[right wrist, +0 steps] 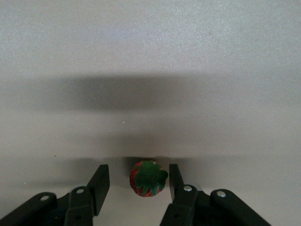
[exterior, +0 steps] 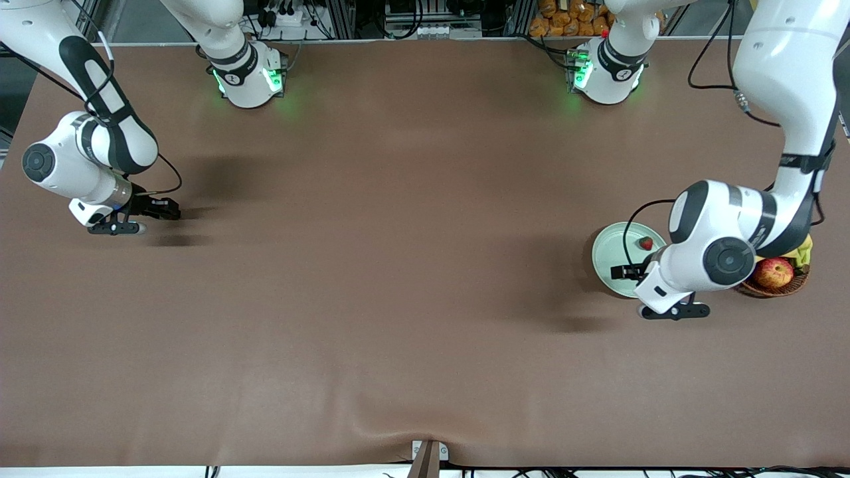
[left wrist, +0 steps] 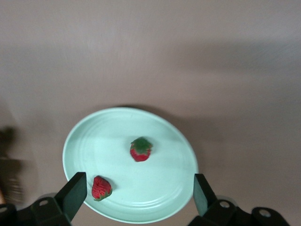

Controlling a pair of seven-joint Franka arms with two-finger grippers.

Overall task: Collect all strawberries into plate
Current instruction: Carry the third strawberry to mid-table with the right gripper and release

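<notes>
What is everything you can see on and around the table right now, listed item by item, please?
strawberries: three, red with green caps; two on the plate, one on the table between the right claw's fingers
plate: one, pale mint green, at the left arm's end
basket: one, brown wicker, beside the plate
apple: one, red-yellow, in the basket
table: one, brown
left claw: open, above the plate
right claw: partly closed around the lone strawberry, not touching it

even overhead light, soft arm shadows on the table (exterior: 398,299), wrist views slightly blurred
</notes>
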